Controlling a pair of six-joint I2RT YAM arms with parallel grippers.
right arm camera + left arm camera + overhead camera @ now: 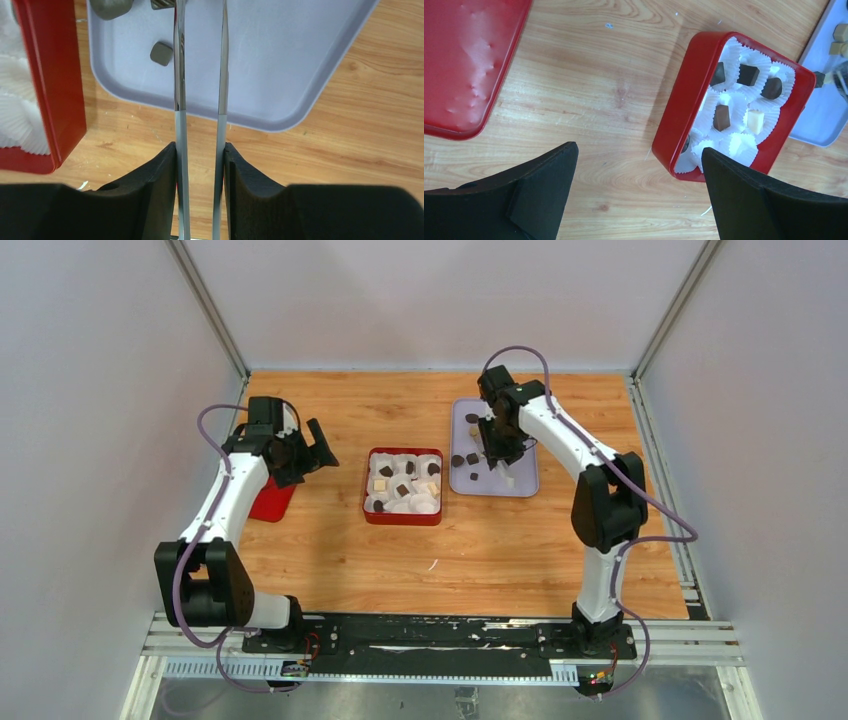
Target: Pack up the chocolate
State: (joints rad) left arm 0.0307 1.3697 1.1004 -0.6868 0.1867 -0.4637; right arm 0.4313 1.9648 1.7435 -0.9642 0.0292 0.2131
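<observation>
The right tool (200, 150) pinches metal tweezers (179, 75), whose blades reach over the lavender tray (280, 60) where loose chocolate (161, 53) lies. The tray sits at 3 o'clock of the red box (676, 115), whose paper cups (736, 145) hold several pieces. The left tool (638, 150) hangs spread wide above the worktop (599, 75).

Red box (366, 488) mid-table, white paper cups (425, 503) inside, some holding chocolate (401, 489); purple tray (522, 482) just right of it with loose pieces; right gripper (497, 457) over tray; left gripper (322, 447) spread wide near red lid (272, 504)
</observation>
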